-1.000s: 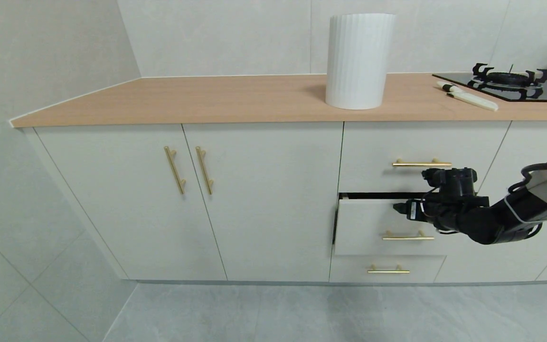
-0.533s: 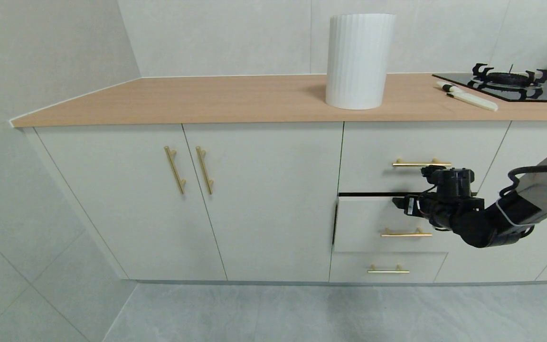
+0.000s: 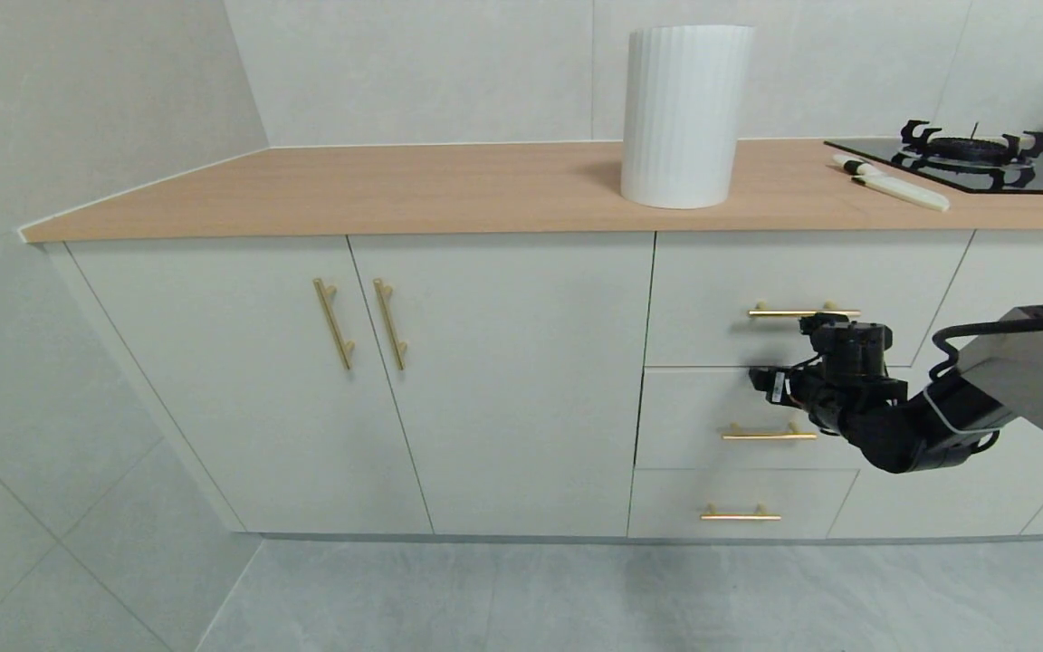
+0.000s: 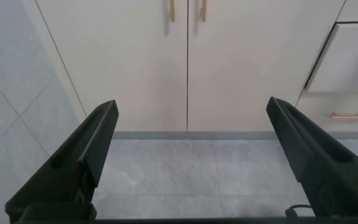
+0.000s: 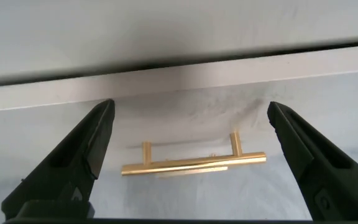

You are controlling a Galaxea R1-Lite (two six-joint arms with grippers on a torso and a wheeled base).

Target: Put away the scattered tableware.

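The middle drawer point(image 3: 693, 417) of the white cabinet sits pushed in, its front about level with its neighbours. My right gripper point(image 3: 764, 378) is against the upper part of that drawer front, just above its gold handle point(image 3: 769, 436). In the right wrist view the right gripper point(image 5: 191, 107) is open, holding nothing, with the gold handle point(image 5: 194, 163) close ahead. Two pale utensils point(image 3: 900, 190) lie on the wooden counter point(image 3: 395, 186) beside the hob. My left gripper point(image 4: 191, 107) hangs open and holding nothing above the floor, facing the cabinet doors point(image 4: 187, 50).
A tall white ribbed canister point(image 3: 680, 113) stands on the counter. A black gas hob point(image 3: 974, 158) is at the far right. Drawers with gold handles sit above point(image 3: 802, 313) and below point(image 3: 741, 517) the middle one. The tiled floor point(image 3: 485, 598) in front is open.
The middle drawer went from ajar to pushed in. My right gripper moved forward with it, toward the cabinet.
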